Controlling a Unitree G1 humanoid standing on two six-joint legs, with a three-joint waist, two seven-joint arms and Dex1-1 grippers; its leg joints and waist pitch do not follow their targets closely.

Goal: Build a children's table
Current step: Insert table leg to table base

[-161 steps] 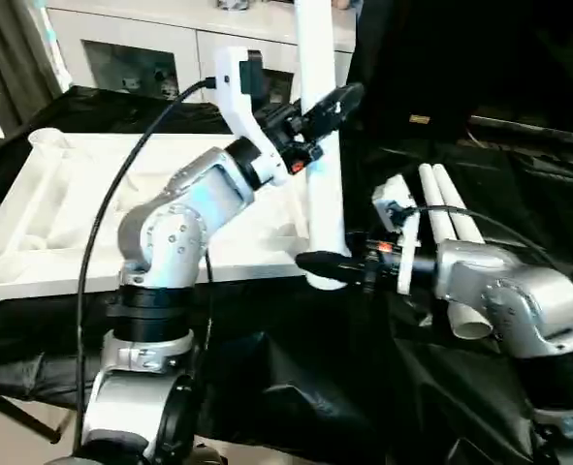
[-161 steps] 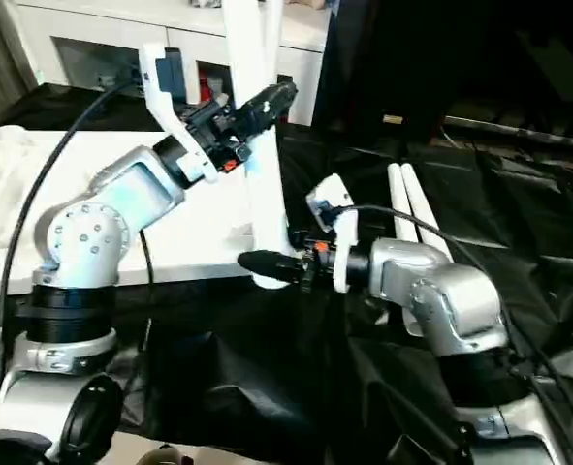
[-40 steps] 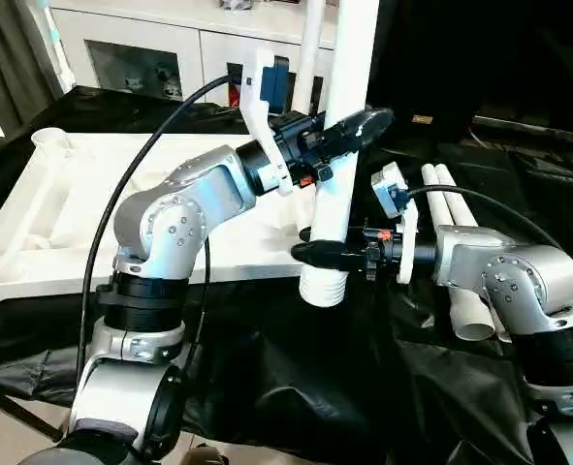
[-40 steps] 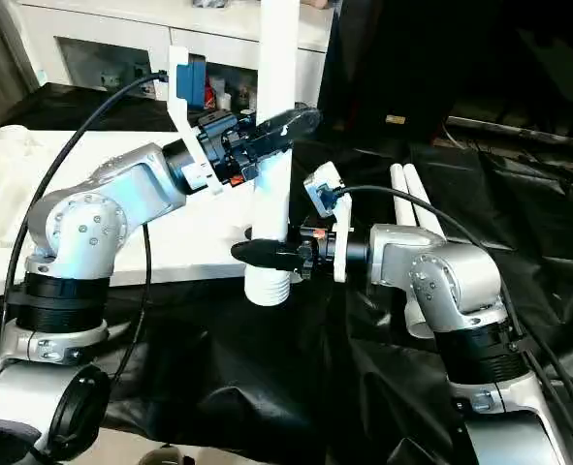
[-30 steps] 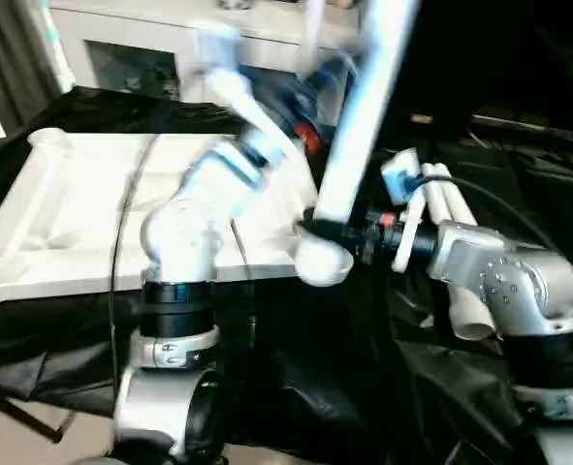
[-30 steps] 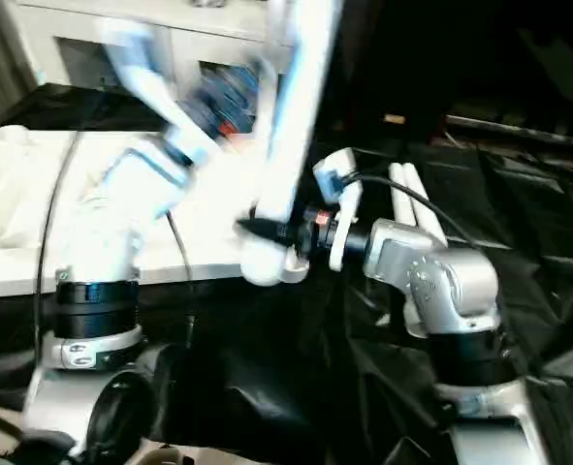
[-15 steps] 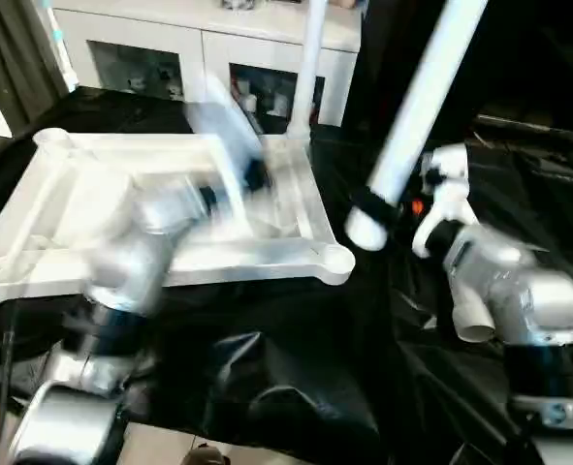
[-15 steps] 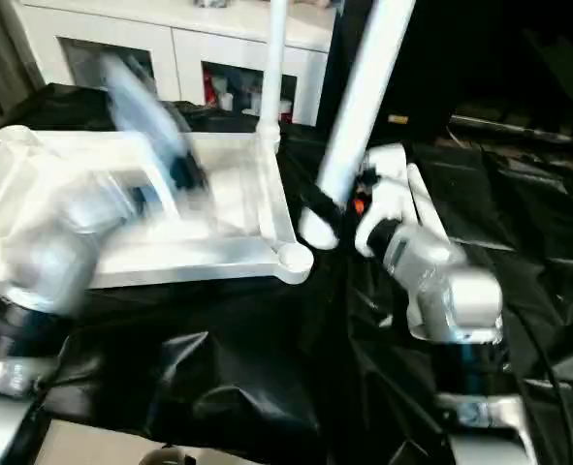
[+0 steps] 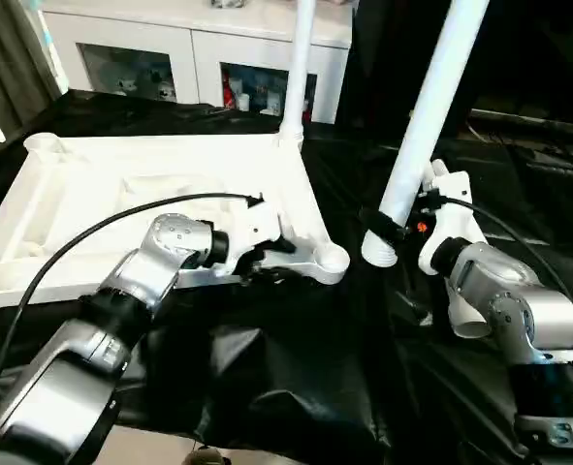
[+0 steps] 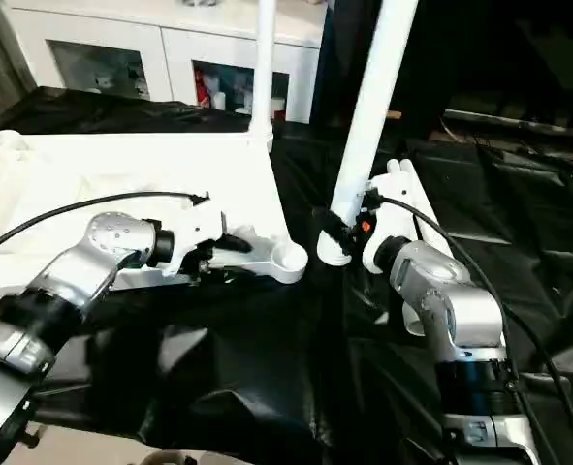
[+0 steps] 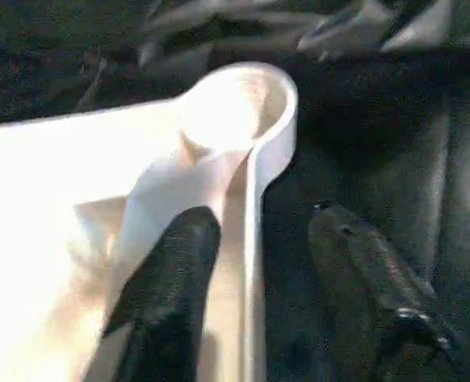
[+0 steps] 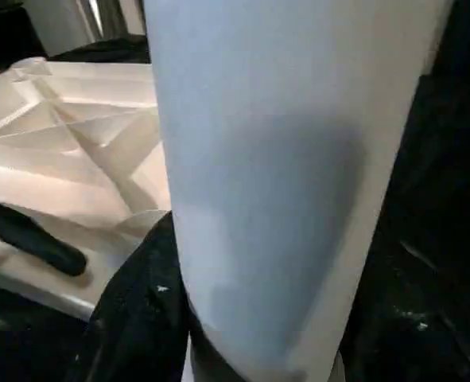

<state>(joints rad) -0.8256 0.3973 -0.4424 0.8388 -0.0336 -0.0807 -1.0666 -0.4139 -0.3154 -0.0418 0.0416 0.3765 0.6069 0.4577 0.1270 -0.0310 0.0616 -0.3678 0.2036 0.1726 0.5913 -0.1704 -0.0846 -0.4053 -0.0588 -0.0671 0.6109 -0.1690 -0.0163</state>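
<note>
At the near corner socket of the table top, the left gripper spreads its fingers astride the rim. The right gripper clamps a leg near its ribbed lower end, tilted up and rightward. Another leg stands upright in the far corner. Two spare legs lie along the black-draped counter.

- The white table top lies upside down on black cloth, ribbed underside up, round sockets at its corners.
- One white leg stands upright in the far right corner socket.
- A second leg is off the cloth, tilted, its ribbed end low beside the near right socket.
- Two more legs lie side by side on the cloth to the right.
</note>
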